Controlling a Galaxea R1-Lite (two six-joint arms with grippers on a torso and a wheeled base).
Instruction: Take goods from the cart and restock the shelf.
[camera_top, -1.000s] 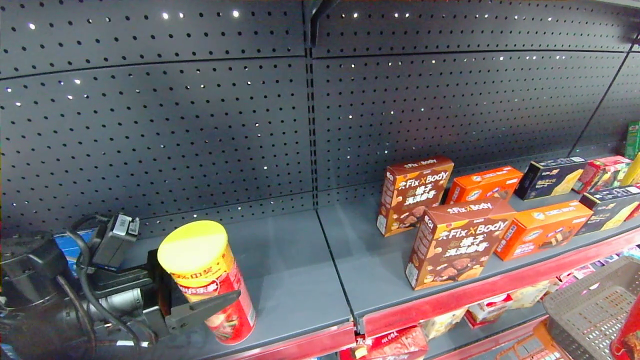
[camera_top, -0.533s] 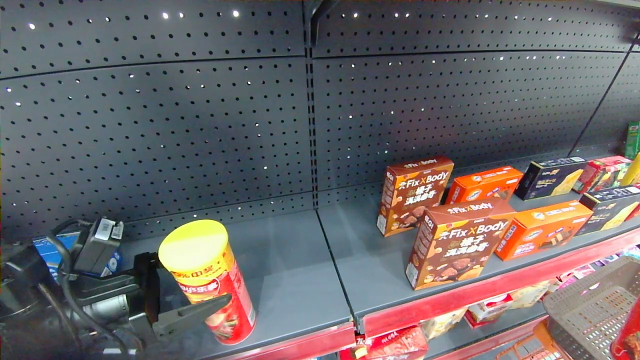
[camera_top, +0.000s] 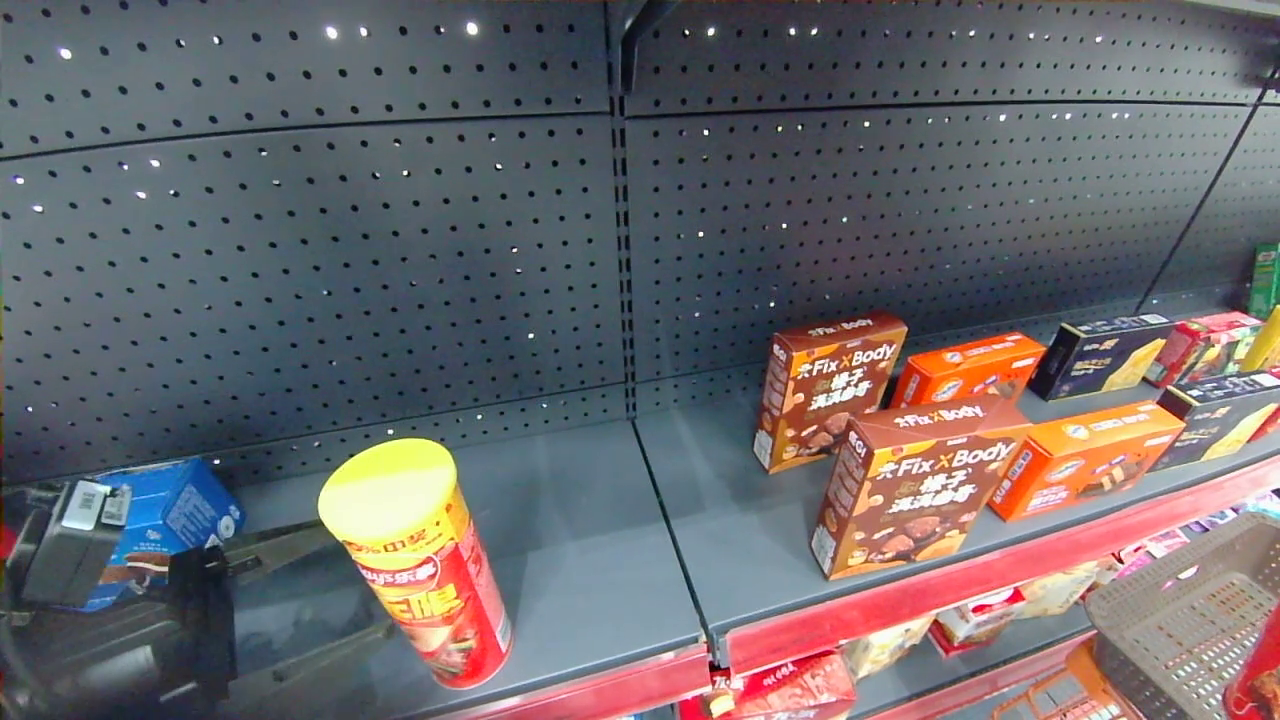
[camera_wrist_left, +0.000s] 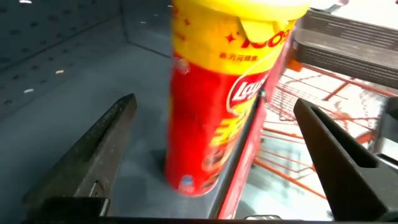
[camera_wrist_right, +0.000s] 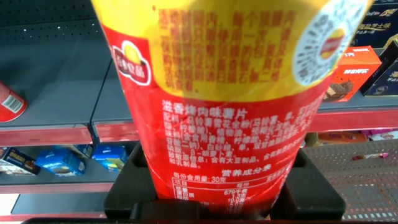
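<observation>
A red chip can with a yellow lid (camera_top: 415, 560) stands upright near the front edge of the grey shelf (camera_top: 580, 540). My left gripper (camera_top: 350, 585) is open just left of it, and its fingers do not touch the can. In the left wrist view the can (camera_wrist_left: 217, 106) stands between and just past the two spread fingertips (camera_wrist_left: 124, 109) of that gripper (camera_wrist_left: 216, 107). My right gripper (camera_wrist_right: 217, 186) is shut on a second red and yellow chip can (camera_wrist_right: 217, 106), held upright in front of the shelf. A red edge of that can (camera_top: 1262, 675) shows low on the right.
Brown boxes (camera_top: 915, 480), orange boxes (camera_top: 1085, 455) and dark boxes (camera_top: 1100, 355) line the shelf's right half. A blue box (camera_top: 175, 510) sits at the back left. A grey basket (camera_top: 1170, 620) is at the lower right. Free shelf room lies between the can and the brown boxes.
My left gripper has let go of the chip can and drawn back to the left with its fingers spread. The can stays standing where it was.
</observation>
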